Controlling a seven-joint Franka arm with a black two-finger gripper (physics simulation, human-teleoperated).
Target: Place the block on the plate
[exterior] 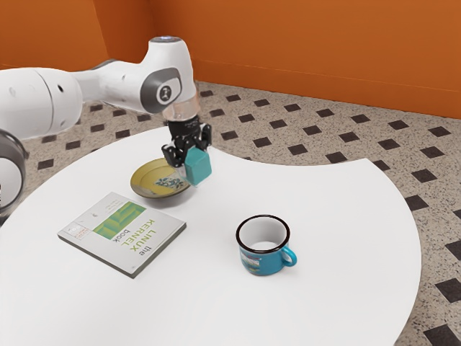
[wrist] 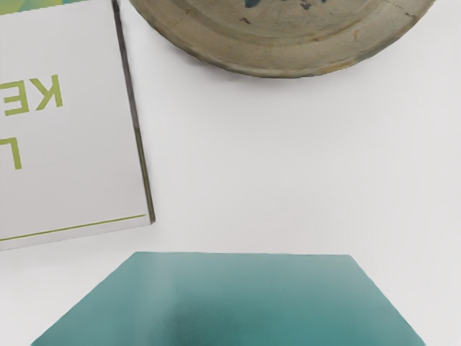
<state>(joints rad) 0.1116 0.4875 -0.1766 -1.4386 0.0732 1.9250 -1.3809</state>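
The teal block (exterior: 199,167) is held in the pincer (exterior: 192,160), whose 2 fingers are closed against its sides. It is carried above the white table (exterior: 338,209), and in the exterior view it is seen in front of 1 edge of the yellowish plate (exterior: 147,182). In the wrist view the block and the plate are separated by bare white surface, so the block is not placed on the plate. The plate is decorated with a dark bluish pattern at its centre. Just beside it the book (exterior: 153,229) is laid flat, its pale cover marked with a green panel and with "the LINUX KERNEL book" in green and dark letters. Well apart from the plate, towards the exterior view's right, the blue mug (exterior: 261,262) is stood upright, with its white inside bordered by a dark rim and its handle pointed to that view's right.
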